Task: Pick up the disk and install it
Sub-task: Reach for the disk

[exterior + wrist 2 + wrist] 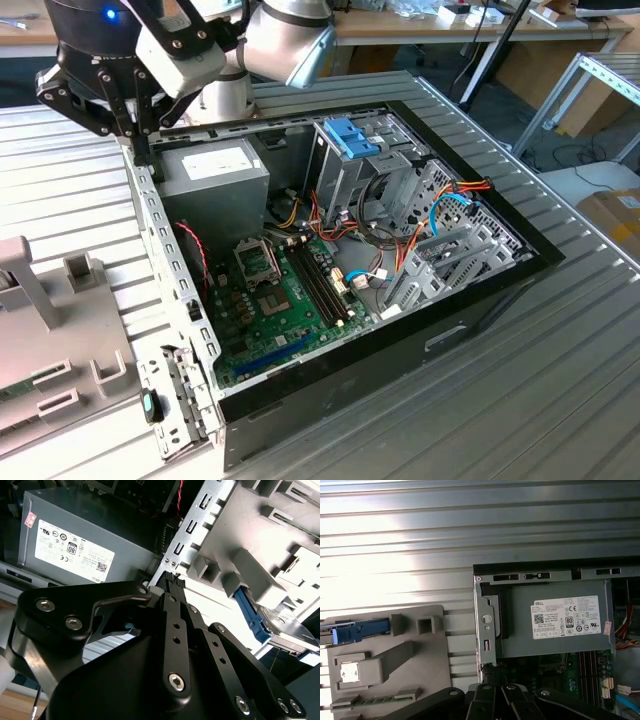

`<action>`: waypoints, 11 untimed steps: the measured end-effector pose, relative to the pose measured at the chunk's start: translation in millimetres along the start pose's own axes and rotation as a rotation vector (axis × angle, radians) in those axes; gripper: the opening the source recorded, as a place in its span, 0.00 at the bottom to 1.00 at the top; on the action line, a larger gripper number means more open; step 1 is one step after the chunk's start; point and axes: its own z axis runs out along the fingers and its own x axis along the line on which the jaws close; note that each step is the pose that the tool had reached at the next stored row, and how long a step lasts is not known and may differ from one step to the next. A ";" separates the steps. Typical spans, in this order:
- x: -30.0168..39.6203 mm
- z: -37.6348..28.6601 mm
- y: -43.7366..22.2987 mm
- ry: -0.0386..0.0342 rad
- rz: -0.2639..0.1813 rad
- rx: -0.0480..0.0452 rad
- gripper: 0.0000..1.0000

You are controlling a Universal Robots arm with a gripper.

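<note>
gripper [172, 579]: fingers together, empty, above case [485, 630] corner | disk [359, 631]: holder [395, 677] corner, lengthwise along holder's edge, well apart

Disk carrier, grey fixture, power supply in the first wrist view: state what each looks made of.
Disk carrier: likely moulded plastic, bright blue, uniform and slightly glossy. Grey fixture: probably plastic too, matte, with moulded blocks and rounded edges. Power supply: looks like sheet metal, dull grey, folded box with a paper label.

Blue-framed disk [362, 629], green motherboard [285, 305], grey ribbed table [560, 390] — black gripper [172, 580], white-labelled grey power supply [215, 172].
</note>
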 end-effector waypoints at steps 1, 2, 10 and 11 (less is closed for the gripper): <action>0.4 0.0 0.0 0.0000 0.000 -0.0001 0.11; 1.1 -0.1 -0.1 0.0000 0.000 0.0000 0.11; 13.6 -0.4 -1.0 0.0000 0.000 -0.0001 0.11; 16.2 -0.4 -1.2 0.0000 0.000 0.0000 0.11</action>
